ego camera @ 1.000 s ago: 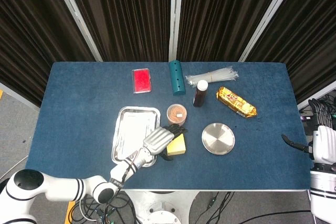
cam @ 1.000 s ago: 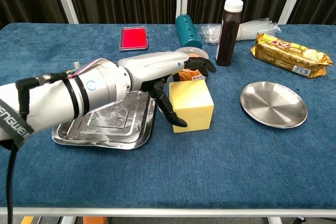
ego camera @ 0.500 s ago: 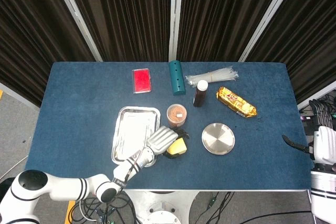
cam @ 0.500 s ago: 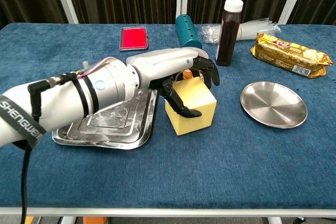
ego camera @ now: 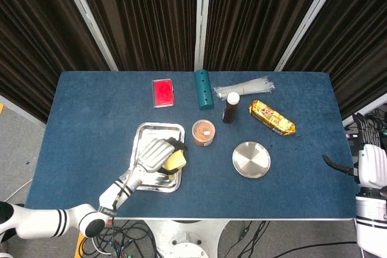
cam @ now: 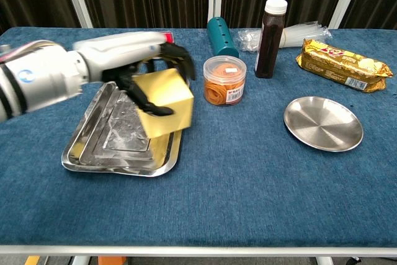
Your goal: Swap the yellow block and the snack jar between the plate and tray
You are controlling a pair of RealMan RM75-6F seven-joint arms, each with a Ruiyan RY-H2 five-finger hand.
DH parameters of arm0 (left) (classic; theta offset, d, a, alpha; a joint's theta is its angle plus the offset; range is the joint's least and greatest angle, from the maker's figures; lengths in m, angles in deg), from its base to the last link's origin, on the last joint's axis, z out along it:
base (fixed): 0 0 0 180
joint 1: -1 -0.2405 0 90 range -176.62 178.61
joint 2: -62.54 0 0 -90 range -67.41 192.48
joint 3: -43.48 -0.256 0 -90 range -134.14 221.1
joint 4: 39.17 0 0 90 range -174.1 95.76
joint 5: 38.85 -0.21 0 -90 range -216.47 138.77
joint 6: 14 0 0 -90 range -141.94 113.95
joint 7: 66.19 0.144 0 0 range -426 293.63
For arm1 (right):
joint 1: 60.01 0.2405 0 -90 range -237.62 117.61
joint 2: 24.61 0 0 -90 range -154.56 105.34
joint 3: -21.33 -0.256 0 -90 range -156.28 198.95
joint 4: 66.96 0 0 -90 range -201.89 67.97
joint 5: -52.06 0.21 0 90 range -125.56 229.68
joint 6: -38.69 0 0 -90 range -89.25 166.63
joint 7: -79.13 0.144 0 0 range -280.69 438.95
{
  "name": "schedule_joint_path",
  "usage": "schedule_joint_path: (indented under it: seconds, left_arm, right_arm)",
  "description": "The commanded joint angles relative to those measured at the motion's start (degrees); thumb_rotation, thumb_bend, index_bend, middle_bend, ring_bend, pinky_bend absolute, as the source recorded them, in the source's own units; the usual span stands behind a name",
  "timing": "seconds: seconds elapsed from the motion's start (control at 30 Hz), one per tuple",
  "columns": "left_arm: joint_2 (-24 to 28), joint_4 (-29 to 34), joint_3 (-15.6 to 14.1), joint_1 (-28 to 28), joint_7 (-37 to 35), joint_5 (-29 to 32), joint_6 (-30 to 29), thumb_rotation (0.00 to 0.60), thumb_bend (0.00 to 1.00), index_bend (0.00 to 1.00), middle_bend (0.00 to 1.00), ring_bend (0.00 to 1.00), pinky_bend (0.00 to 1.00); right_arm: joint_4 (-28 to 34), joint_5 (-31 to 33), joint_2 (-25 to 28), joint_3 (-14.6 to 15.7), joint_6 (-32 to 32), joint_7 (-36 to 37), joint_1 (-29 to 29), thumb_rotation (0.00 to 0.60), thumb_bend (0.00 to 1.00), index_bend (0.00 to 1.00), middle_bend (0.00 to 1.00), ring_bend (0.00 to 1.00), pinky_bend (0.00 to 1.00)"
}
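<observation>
Yellow block [cam: 165, 102] gripped in my left hand [cam: 146, 60], fingers wrapped over its top and side, carried above the right edge of the tray [cam: 93, 147]. Placing step. Next: lower, let go. Jar [cam: 224, 80] sits on table, plate [cam: 323, 123] bare. Right hand [ego camera: 367, 164] idle, fingers apart.

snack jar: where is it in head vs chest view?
Head view: snack jar sits center, just right of the tray.
Chest view: upper center, left of the dark bottle.
Shared landmark: the round plate, to the jar's right and nearer the robot in both.
</observation>
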Motion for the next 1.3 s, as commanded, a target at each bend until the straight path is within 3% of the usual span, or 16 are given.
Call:
schedule_joint_path:
  seconds: [0.03, 0.3, 0.4, 0.5, 0.73, 0.93, 1.13, 1.3]
  left_arm:
    - [0.5, -1.2, 0.0, -1.0, -1.2, 0.8, -0.6, 0.600, 0.27, 0.31, 0.32, 0.31, 0.56]
    - [-1.2, -6.4, -0.5, -2.4, -6.6, -0.3, 0.5, 0.600, 0.26, 0.23, 0.18, 0.21, 0.51]
    - [-1.0, -7.2, -0.8, -2.8, -8.2, -1.6, 0.8, 0.600, 0.22, 0.12, 0.07, 0.05, 0.34]
    - [-0.6, -7.5, -0.8, -3.3, -9.9, -3.7, -0.4, 0.600, 0.18, 0.08, 0.01, 0.00, 0.26]
    - [1.9, -4.9, -1.3, -5.4, -10.5, -5.4, -3.0, 0.600, 0.13, 0.07, 0.00, 0.00, 0.20]
    - [8.1, 0.4, -2.8, -12.1, -6.1, -5.3, -12.3, 0.600, 0.13, 0.07, 0.00, 0.00, 0.19]
    - [14.5, 2.3, -3.6, -17.8, -5.9, -3.3, -17.5, 0.600, 0.13, 0.07, 0.01, 0.00, 0.19]
    - [15.3, -0.2, -5.0, -22.5, -7.6, -5.2, -22.4, 0.600, 0.13, 0.07, 0.02, 0.00, 0.19]
  right_arm:
    - [0.5, -0.2, -0.2, 0.0, 0.2, -1.0, 0.4, 0.600, 0.00, 0.00, 0.02, 0.00, 0.00]
    - [1.9, -0.2, -0.4, 0.0, 0.6, -3.2, 1.1, 0.600, 0.00, 0.00, 0.02, 0.00, 0.00]
    - [2.2, -0.2, -0.5, 0.1, 0.6, -3.7, 1.2, 0.600, 0.00, 0.00, 0.02, 0.00, 0.00]
    - [2.2, -0.5, -0.3, 0.2, 0.8, -3.8, 1.3, 0.600, 0.00, 0.00, 0.01, 0.00, 0.00]
    - [2.8, -1.2, 0.0, 0.7, 2.3, -4.7, 2.3, 0.600, 0.00, 0.00, 0.01, 0.00, 0.00]
    - [5.5, -4.5, 0.9, 1.4, 5.6, -8.9, 5.5, 0.600, 0.00, 0.00, 0.01, 0.00, 0.00]
    - [9.2, -6.3, -0.5, 1.7, 14.2, -17.3, 12.6, 0.600, 0.00, 0.00, 0.01, 0.00, 0.00]
    - [9.6, -2.5, -4.3, 0.5, 23.0, -24.8, 19.9, 0.600, 0.00, 0.00, 0.00, 0.00, 0.00]
